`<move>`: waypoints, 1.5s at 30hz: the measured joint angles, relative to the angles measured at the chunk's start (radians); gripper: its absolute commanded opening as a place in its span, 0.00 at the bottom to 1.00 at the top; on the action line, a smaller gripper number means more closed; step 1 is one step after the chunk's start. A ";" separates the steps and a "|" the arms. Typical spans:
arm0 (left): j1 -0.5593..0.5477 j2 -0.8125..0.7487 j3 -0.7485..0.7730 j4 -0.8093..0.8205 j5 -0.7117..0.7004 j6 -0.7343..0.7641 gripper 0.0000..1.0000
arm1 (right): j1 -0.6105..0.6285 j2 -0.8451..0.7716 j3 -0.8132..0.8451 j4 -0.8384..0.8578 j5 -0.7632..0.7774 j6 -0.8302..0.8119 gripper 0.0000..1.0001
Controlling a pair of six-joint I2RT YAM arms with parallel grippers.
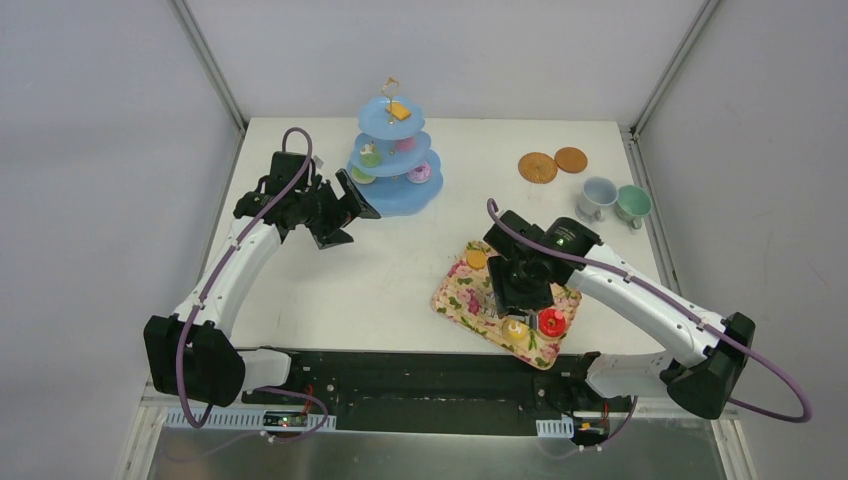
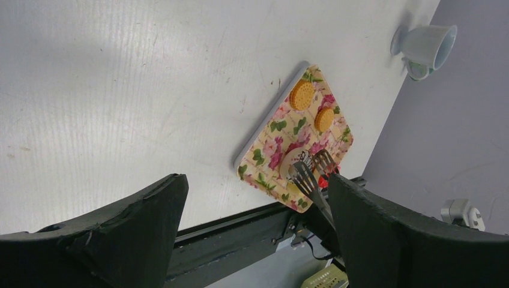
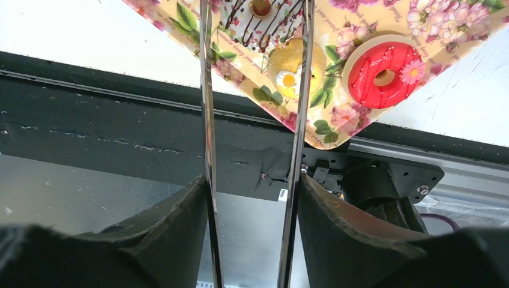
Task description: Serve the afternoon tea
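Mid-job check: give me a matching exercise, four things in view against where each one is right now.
Things:
1. red donut
2. orange biscuits
3. brown coasters
4. tongs

Places:
A. held in the right gripper
B. far right part of the table, beside the cups
C. on the flowered tray, at the end nearest the arm bases
D. on the flowered tray, at its far end

Pairs: 1-C, 2-D, 3-B, 4-A
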State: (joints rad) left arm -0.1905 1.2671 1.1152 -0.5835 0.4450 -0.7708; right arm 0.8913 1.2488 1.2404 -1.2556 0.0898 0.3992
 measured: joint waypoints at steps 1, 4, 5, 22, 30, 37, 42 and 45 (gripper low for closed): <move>0.000 0.000 0.000 0.000 0.000 0.000 0.91 | 0.000 0.000 0.000 0.000 0.000 -0.001 0.57; 0.000 0.000 0.000 0.000 0.000 0.000 0.91 | 0.000 0.003 0.000 -0.005 0.000 -0.010 0.57; 0.000 0.000 0.000 0.000 0.000 0.000 0.91 | 0.000 0.005 0.001 -0.009 0.000 -0.012 0.58; -0.013 0.006 0.000 0.001 -0.001 -0.008 0.91 | 0.000 0.015 0.035 -0.040 -0.002 -0.041 0.59; -0.013 0.007 0.000 0.001 -0.001 -0.016 0.91 | 0.000 0.026 0.035 -0.044 -0.018 -0.040 0.58; -0.013 0.007 0.000 0.001 -0.002 -0.024 0.91 | 0.000 0.032 0.033 -0.057 -0.025 -0.034 0.58; -0.014 0.007 0.000 0.001 -0.003 -0.026 0.91 | 0.003 0.032 0.032 -0.063 -0.026 -0.027 0.57; -0.014 0.007 0.000 0.001 -0.003 -0.026 0.91 | 0.006 0.032 0.026 -0.064 -0.025 -0.023 0.56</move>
State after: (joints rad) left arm -0.2043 1.2743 1.1152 -0.5823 0.4419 -0.7971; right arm 0.8978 1.2804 1.2659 -1.3193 0.0647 0.3763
